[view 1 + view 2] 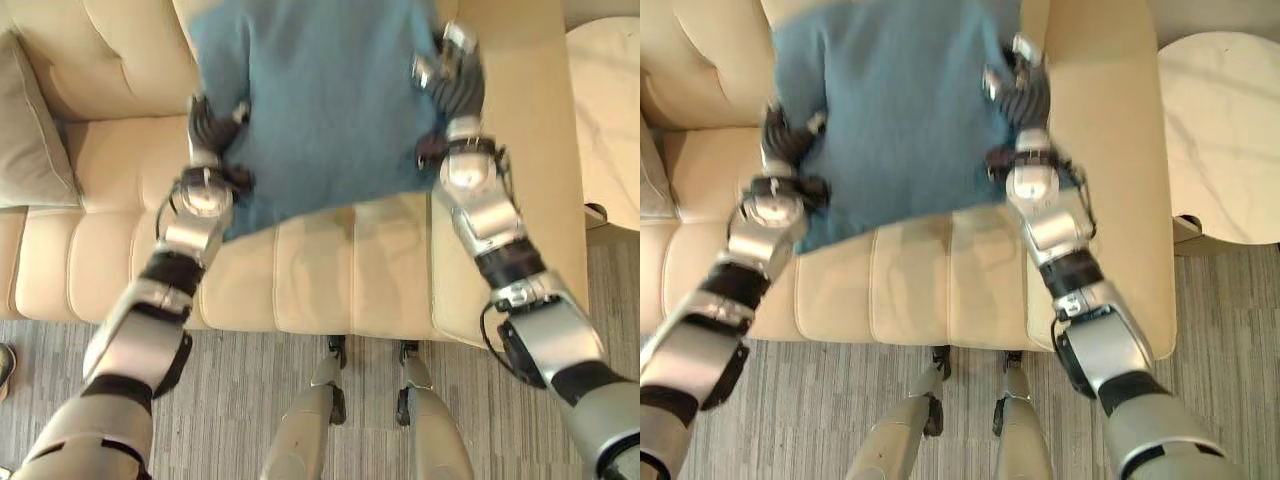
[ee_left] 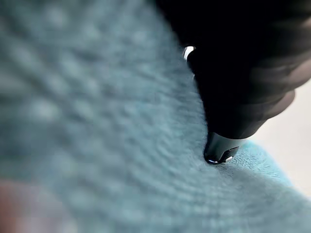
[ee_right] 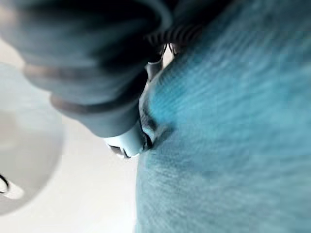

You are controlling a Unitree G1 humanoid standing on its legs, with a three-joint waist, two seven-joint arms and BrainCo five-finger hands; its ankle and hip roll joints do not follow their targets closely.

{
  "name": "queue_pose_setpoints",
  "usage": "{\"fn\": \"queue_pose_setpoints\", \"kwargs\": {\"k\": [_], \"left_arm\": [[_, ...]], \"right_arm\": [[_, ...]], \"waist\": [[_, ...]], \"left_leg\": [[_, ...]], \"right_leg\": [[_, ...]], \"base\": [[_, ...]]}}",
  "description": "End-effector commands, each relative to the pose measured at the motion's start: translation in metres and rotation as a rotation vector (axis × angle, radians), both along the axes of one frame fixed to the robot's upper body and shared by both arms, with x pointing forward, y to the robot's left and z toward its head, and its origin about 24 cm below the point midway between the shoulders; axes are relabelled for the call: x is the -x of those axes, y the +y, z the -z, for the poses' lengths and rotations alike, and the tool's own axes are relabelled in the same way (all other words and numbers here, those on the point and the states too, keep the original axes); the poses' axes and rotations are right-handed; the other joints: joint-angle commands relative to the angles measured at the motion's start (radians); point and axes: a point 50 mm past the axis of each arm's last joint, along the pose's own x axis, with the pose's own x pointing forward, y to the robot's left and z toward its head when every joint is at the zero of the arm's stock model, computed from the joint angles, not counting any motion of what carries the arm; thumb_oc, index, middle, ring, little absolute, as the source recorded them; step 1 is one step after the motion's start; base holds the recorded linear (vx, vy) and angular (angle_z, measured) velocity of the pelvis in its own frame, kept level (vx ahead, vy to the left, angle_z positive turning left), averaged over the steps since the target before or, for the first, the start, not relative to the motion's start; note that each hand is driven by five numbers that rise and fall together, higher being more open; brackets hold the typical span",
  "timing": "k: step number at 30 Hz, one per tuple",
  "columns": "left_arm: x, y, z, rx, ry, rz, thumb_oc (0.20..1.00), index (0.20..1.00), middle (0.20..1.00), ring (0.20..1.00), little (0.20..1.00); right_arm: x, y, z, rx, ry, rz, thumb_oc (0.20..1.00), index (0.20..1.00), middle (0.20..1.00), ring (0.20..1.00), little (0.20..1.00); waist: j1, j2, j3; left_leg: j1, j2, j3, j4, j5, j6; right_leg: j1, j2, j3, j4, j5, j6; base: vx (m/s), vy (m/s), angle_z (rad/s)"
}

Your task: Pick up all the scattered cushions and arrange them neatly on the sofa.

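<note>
My 2 arms reach forward side by side. My left hand (image 1: 212, 128) and my right hand (image 1: 452, 78) each clamp an edge of the blue cushion (image 1: 320, 100), fingers curled into its fabric.

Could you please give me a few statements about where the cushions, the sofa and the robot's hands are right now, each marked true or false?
1. The blue cushion is held between the left hand and the right hand. True.
2. The blue cushion lies on the floor. False: it is above the cream sofa.
3. A grey-beige cushion leans at the sofa's left end. True.
4. A round white table stands left of the sofa. False: on the right.
</note>
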Motion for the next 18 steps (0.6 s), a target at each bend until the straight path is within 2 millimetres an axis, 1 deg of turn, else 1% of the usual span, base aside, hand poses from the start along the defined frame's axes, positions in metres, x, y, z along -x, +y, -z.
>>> {"fn": "queue_pose_setpoints", "kwargs": {"k": [1, 2, 3, 4, 5, 6, 7, 8, 9, 10, 12, 13, 14, 15, 16, 18], "left_arm": [[0.019, -0.015, -0.082, -0.175, -0.295, -0.042, 0.2, 0.2, 0.2, 0.2, 0.2], [0.019, -0.016, -0.084, -0.176, -0.298, -0.042, 0.341, 0.341, 0.341, 0.341, 0.341], [0.018, -0.008, -0.089, -0.188, -0.286, -0.105, 0.68, 0.68, 0.68, 0.68, 0.68], [0.015, 0.002, -0.092, -0.199, -0.249, -0.171, 1.0, 1.0, 1.0, 1.0, 1.0], [0.015, 0.006, -0.099, -0.217, -0.231, -0.213, 1.0, 1.0, 1.0, 1.0, 1.0], [0.015, 0.006, -0.101, -0.218, -0.234, -0.212, 1.0, 1.0, 1.0, 1.0, 1.0], [0.015, 0.023, -0.103, -0.275, -0.176, -0.301, 1.0, 1.0, 1.0, 1.0, 1.0], [0.015, 0.022, -0.104, -0.276, -0.178, -0.3, 1.0, 1.0, 1.0, 1.0, 1.0], [0.018, 0.053, -0.098, -0.281, -0.091, -0.387, 1.0, 1.0, 1.0, 1.0, 1.0], [0.018, 0.053, -0.098, -0.281, -0.091, -0.386, 1.0, 1.0, 1.0, 1.0, 1.0], [0.021, 0.078, -0.085, -0.257, -0.021, -0.429, 1.0, 1.0, 1.0, 1.0, 1.0], [0.025, 0.099, -0.068, -0.254, 0.047, -0.464, 1.0, 1.0, 1.0, 1.0, 1.0], [0.024, 0.099, -0.067, -0.254, 0.049, -0.464, 1.0, 1.0, 1.0, 1.0, 1.0], [0.028, 0.115, -0.047, -0.268, 0.116, -0.487, 1.0, 1.0, 1.0, 1.0, 1.0], [0.028, 0.116, -0.046, -0.268, 0.119, -0.487, 1.0, 1.0, 1.0, 1.0, 1.0], [0.03, 0.126, -0.024, -0.275, 0.175, -0.505, 1.0, 1.0, 1.0, 1.0, 1.0]], "right_arm": [[0.044, 0.047, -0.063, -0.003, -0.366, -0.091, 0.2, 0.2, 0.2, 0.2, 0.2], [0.045, 0.047, -0.064, -0.004, -0.369, -0.09, 0.2, 0.2, 0.2, 0.2, 0.2], [0.043, 0.045, -0.067, -0.003, -0.372, -0.065, 0.294, 0.294, 0.294, 0.294, 0.294], [0.041, 0.039, -0.072, -0.004, -0.375, -0.034, 0.294, 0.294, 0.294, 0.294, 0.294], [0.037, 0.035, -0.073, -0.006, -0.357, -0.016, 0.555, 0.555, 0.555, 0.555, 0.555], [0.037, 0.034, -0.075, -0.008, -0.36, -0.015, 1.0, 1.0, 1.0, 1.0, 1.0], [0.029, 0.025, -0.071, 0.01, -0.312, 0.012, 1.0, 1.0, 1.0, 1.0, 1.0], [0.029, 0.025, -0.072, 0.008, -0.313, 0.012, 1.0, 1.0, 1.0, 1.0, 1.0], [0.018, 0.016, -0.055, 0.009, -0.227, -0.024, 1.0, 1.0, 1.0, 1.0, 1.0], [0.018, 0.016, -0.055, 0.009, -0.226, -0.025, 1.0, 1.0, 1.0, 1.0, 1.0], [0.01, 0.011, -0.036, 0.014, -0.149, -0.063, 1.0, 1.0, 1.0, 1.0, 1.0], [0.001, 0.006, -0.009, 0.003, -0.06, -0.101, 1.0, 1.0, 1.0, 1.0, 1.0], [0.001, 0.006, -0.008, 0.003, -0.058, -0.102, 1.0, 1.0, 1.0, 1.0, 1.0], [-0.006, 0.0, 0.026, -0.02, 0.039, -0.133, 1.0, 1.0, 1.0, 1.0, 1.0], [-0.006, 0.001, 0.028, -0.019, 0.042, -0.134, 1.0, 1.0, 1.0, 1.0, 1.0], [-0.008, -0.003, 0.062, -0.043, 0.131, -0.168, 1.0, 1.0, 1.0, 1.0, 1.0]], "waist": [[0.011, -0.053, -0.068], [0.012, -0.054, -0.07], [0.012, -0.052, -0.068], [0.01, -0.052, -0.069], [0.009, -0.051, -0.07], [0.01, -0.053, -0.073], [0.009, -0.049, -0.067], [0.01, -0.051, -0.07], [0.012, -0.047, -0.066], [0.012, -0.047, -0.069], [0.008, -0.047, -0.07], [0.002, -0.045, -0.065], [0.002, -0.045, -0.068], [-0.004, -0.046, -0.063], [-0.005, -0.045, -0.067], [-0.01, -0.045, -0.067]], "left_leg": [[-0.016, 0.022, -0.038, -0.008, -0.097, -0.111], [-0.023, 0.022, -0.038, -0.008, -0.096, -0.111], [-0.042, 0.023, -0.045, -0.008, -0.092, -0.114], [-0.067, 0.024, -0.048, -0.008, -0.085, -0.119], [-0.095, 0.027, -0.051, -0.008, -0.077, -0.124], [-0.102, 0.028, -0.051, -0.008, -0.076, -0.125], [-0.137, 0.03, -0.059, -0.008, -0.067, -0.129], [-0.143, 0.03, -0.059, -0.008, -0.067, -0.129], [-0.186, 0.035, -0.062, -0.008, -0.056, -0.133], [-0.188, 0.035, -0.062, -0.008, -0.055, -0.134], [-0.21, 0.039, -0.058, -0.008, -0.05, -0.135], [-0.223, 0.043, -0.054, -0.008, -0.046, -0.136], [-0.224, 0.043, -0.054, -0.008, -0.046, -0.136], [-0.229, 0.046, -0.049, -0.008, -0.042, -0.139], [-0.229, 0.046, -0.048, -0.008, -0.042, -0.139], [-0.231, 0.05, -0.047, -0.008, -0.042, -0.14]], "right_leg": [[-0.08, -0.107, 0.057, -0.006, -0.002, 0.16], [-0.086, -0.107, 0.057, -0.006, -0.001, 0.16], [-0.104, -0.104, 0.057, -0.006, 0.0, 0.161], [-0.125, -0.101, 0.057, -0.006, 0.001, 0.163], [-0.149, -0.098, 0.056, -0.006, 0.002, 0.165], [-0.155, -0.098, 0.055, -0.006, 0.003, 0.165], [-0.19, -0.095, 0.056, -0.006, 0.006, 0.166], [-0.196, -0.095, 0.056, -0.006, 0.006, 0.165], [-0.239, -0.084, 0.06, -0.006, 0.01, 0.166], [-0.242, -0.084, 0.06, -0.006, 0.011, 0.166], [-0.264, -0.08, 0.06, -0.006, 0.014, 0.166], [-0.281, -0.076, 0.063, -0.006, 0.018, 0.164], [-0.283, -0.076, 0.063, -0.006, 0.019, 0.164], [-0.288, -0.07, 0.062, -0.006, 0.02, 0.161], [-0.288, -0.07, 0.063, -0.006, 0.019, 0.161], [-0.292, -0.069, 0.059, -0.006, 0.021, 0.159]], "base": [[0.04, -0.08, 0.0], [0.01, -0.084, 0.02], [0.01, -0.057, 0.05], [0.01, -0.083, 0.05], [0.01, -0.059, 0.05], [0.02, -0.064, 0.05], [0.02, -0.037, 0.06], [0.03, -0.072, 0.04], [0.01, -0.036, 0.0], [0.02, -0.034, -0.03], [0.0, 0.0, 0.0], [0.0, 0.0, 0.0], [0.01, 0.023, -0.04], [0.0, 0.011, -0.03], [0.0, 0.016, 0.06], [0.0, -0.009, 0.2]]}}
